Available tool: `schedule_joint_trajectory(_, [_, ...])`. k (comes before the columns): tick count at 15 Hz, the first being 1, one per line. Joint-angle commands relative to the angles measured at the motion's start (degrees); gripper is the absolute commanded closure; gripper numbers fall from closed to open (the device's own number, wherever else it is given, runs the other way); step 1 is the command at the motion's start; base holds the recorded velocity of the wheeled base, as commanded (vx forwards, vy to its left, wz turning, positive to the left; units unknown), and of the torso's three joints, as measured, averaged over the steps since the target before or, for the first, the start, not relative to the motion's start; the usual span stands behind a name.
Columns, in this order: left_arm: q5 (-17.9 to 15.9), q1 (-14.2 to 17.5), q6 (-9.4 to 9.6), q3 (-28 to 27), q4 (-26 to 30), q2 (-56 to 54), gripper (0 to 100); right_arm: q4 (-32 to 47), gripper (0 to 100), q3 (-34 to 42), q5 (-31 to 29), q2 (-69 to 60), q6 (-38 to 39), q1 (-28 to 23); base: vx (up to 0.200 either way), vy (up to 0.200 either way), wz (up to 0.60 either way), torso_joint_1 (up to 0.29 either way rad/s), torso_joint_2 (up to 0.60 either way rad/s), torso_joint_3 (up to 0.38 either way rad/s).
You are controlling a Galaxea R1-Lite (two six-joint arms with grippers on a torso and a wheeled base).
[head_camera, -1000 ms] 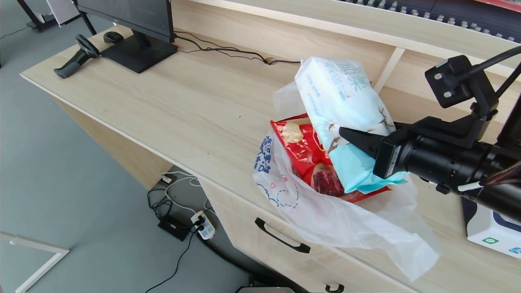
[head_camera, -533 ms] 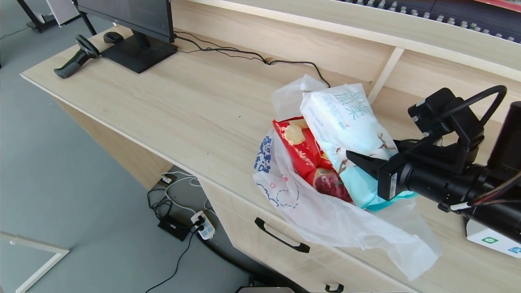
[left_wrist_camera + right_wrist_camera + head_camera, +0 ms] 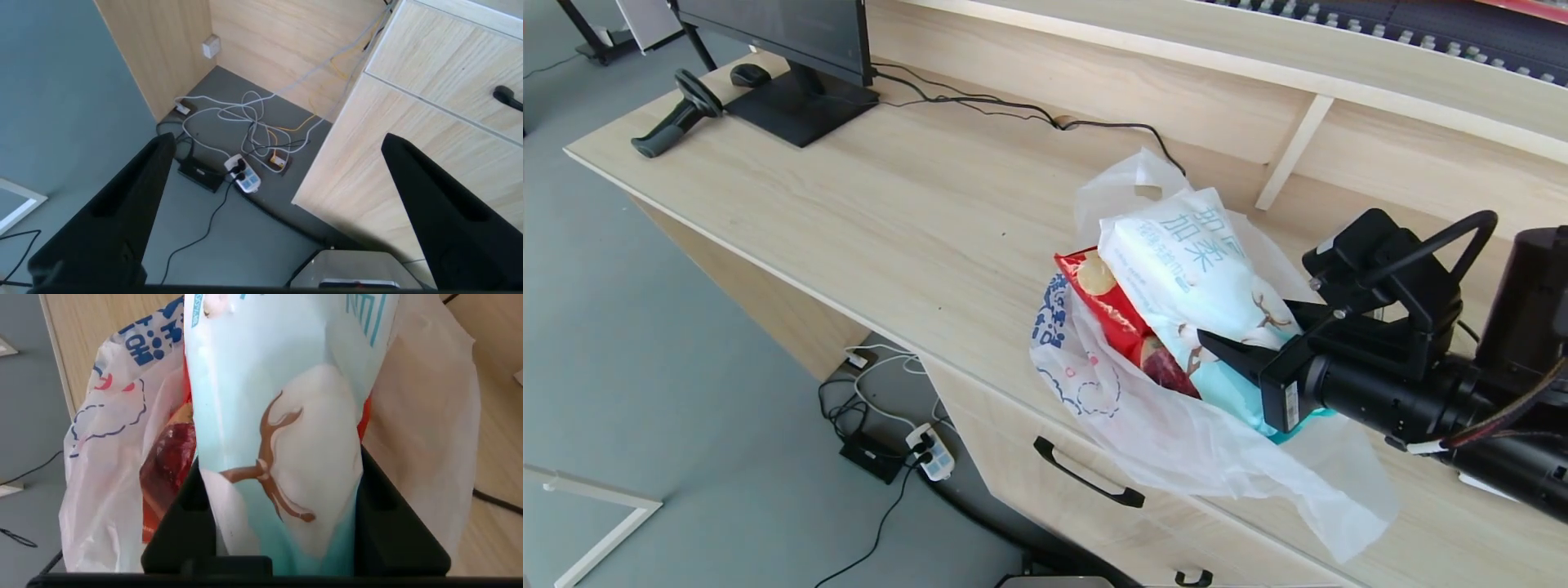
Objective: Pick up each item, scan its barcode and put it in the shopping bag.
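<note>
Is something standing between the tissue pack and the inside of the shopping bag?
Only the red snack packet, already in the shopping bag; the tissue pack, held by the right gripper, lies over it.

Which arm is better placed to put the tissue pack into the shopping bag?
Right: the right gripper holds the tissue pack at the open shopping bag. The left gripper hangs open, low, facing the floor.

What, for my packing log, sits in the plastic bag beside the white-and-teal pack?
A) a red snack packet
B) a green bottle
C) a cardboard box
A: a red snack packet pokes out of the plastic bag right beside the white-and-teal pack.
</note>
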Motion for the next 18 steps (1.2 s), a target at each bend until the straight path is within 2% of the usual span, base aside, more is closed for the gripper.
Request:
schedule_joint_trajectory(1, [0.0,0.0,-0.01,0.0,0.0,0.1,0,-0.3,100,0.1,0.0,0.1,0.1,0.2,0.000,0.000,0.00,0.000,0.00,0.000])
schedule_joint_trajectory(3, [0.0,0.0,-0.01,0.0,0.0,0.1,0,-2.9,100,0.5,0.0,1.3,2.0,0.2,0.000,0.000,0.00,0.000,0.00,0.000])
schedule_joint_trajectory(4, [0.0,0.0,-0.01,0.0,0.0,0.1,0,-3.1,0,0.7,0.0,1.4,2.0,0.0,0.000,0.000,0.00,0.000,0.00,0.000])
schedule_joint_trajectory(7, [0.0,0.0,-0.10,0.0,0.0,0.1,0,-4.1,0,1.8,-0.3,1.1,2.6,-0.4,0.000,0.000,0.00,0.000,0.00,0.000])
schedule_joint_trajectory(11, [0.0,0.0,-0.10,0.0,0.0,0.1,0,-10.4,0,6.3,-0.2,0.4,2.4,0.2,0.000,0.000,0.00,0.000,0.00,0.000])
schedule_joint_trajectory(15, [0.0,0.0,-0.01,0.0,0.0,0.1,0,-15.8,0,6.2,1.7,-0.9,2.8,1.2,0.000,0.000,0.00,0.000,0.00,0.000])
schedule_joint_trajectory(18, [0.0,0.0,-0.01,0.0,0.0,0.1,0,-16.6,0,7.1,2.8,-3.4,3.9,1.5,0.000,0.000,0.00,0.000,0.00,0.000])
